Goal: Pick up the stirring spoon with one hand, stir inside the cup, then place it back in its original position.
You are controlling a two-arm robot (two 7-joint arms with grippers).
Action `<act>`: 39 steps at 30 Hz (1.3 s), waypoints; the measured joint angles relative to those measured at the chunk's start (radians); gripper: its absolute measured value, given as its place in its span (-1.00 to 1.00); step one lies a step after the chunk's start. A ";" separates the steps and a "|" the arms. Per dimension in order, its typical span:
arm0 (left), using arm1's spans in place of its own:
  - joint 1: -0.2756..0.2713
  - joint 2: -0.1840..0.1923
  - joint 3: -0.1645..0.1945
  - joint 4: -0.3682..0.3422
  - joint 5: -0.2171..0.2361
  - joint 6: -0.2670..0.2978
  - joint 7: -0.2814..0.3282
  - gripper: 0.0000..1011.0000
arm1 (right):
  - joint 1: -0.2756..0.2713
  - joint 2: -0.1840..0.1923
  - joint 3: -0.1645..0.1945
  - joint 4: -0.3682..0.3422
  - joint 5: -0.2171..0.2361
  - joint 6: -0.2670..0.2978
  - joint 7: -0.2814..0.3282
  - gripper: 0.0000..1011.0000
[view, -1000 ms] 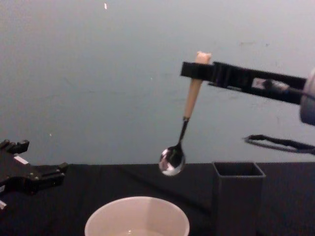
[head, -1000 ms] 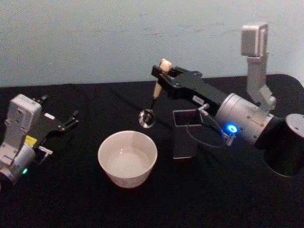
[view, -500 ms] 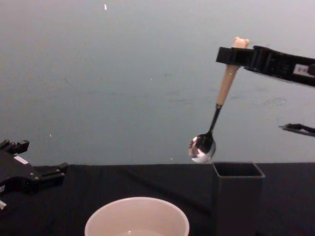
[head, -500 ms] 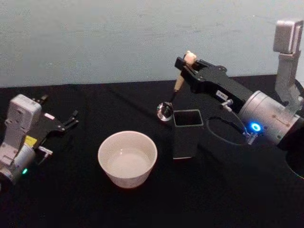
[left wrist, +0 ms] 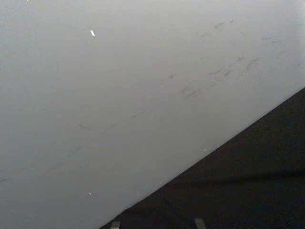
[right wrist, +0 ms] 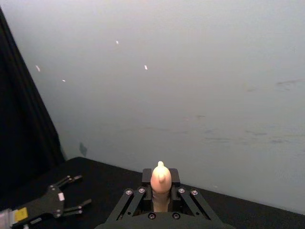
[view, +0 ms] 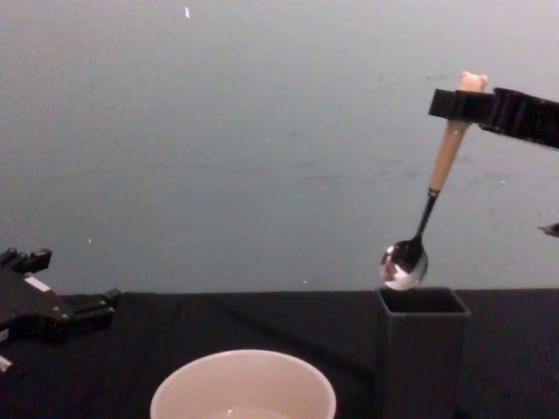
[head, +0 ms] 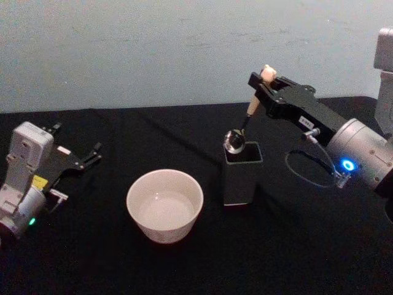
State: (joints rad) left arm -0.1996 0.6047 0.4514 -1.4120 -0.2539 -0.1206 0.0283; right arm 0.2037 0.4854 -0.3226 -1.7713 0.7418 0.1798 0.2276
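Open holder mouth below the spoon; cup close at its left.

The stirring spoon (view: 425,214), clamped in the right gripper (view: 460,104), hangs with its bowl just above the dark holder (view: 422,349), whose mouth is unobstructed. The cup (head: 164,204) stands near the holder's left side with a narrow gap between. The left gripper (head: 78,161) rests by the table's (head: 288,258) left edge, well apart; the front and right stretches lie bare.

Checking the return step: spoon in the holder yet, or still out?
Out. The right gripper holds the spoon by its handle, tilted, its bowl hanging just above the holder rim in the chest view.
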 joint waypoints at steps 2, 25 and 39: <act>0.000 0.000 0.000 0.000 0.000 0.000 0.000 0.98 | -0.005 0.002 0.006 0.000 -0.005 -0.002 -0.006 -0.58; 0.000 0.000 0.000 0.000 0.000 0.000 0.000 0.98 | -0.012 -0.001 -0.008 0.050 -0.093 0.029 0.000 -0.58; 0.000 0.000 0.000 0.000 0.000 0.000 0.000 0.98 | 0.016 -0.033 -0.032 0.121 -0.145 0.058 0.009 -0.58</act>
State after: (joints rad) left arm -0.1995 0.6047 0.4514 -1.4120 -0.2539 -0.1205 0.0282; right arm 0.2193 0.4526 -0.3547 -1.6498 0.5965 0.2376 0.2366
